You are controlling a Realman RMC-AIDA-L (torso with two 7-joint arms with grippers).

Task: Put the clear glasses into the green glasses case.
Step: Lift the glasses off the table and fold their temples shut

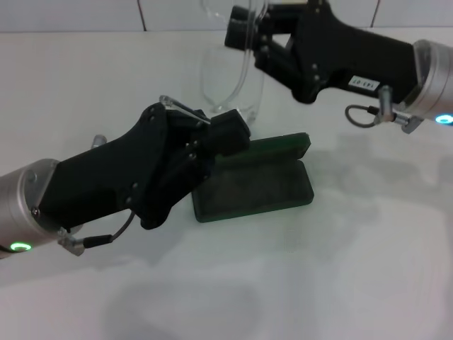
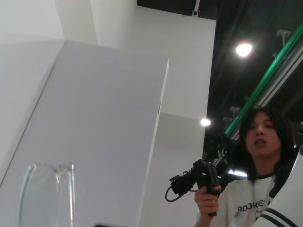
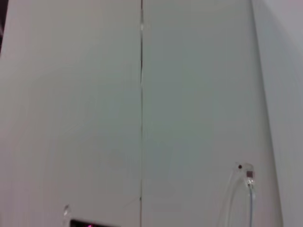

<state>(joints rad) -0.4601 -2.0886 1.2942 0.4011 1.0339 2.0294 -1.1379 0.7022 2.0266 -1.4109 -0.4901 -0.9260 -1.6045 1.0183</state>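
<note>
White tabletop (image 1: 340, 283) under a white tiled wall; soft shadows across the surface.

The green glasses case (image 1: 255, 185) lies open near the middle of the table, dark lined base flat, lid (image 1: 272, 149) tilted up behind it. I see nothing inside the base.

My right gripper (image 1: 242, 34) reaches in from the far right, above and behind the case. Its fingers are pinched on the clear glasses (image 1: 233, 78), which are held upright on edge, one lens above the fingers and one below, off the table and over the back of the case. In the right wrist view only one thin clear temple arm (image 3: 241, 194) shows against the wall.

My left gripper (image 1: 228, 133) comes in low from the left, its tip at the left end of the case lid, beside the bottom of the lower lens. Its fingers are nearly closed. Left wrist view points upward: a clear lens edge (image 2: 45, 194) at the bottom, and a person (image 2: 258, 170) with a handheld device in the background.
</note>
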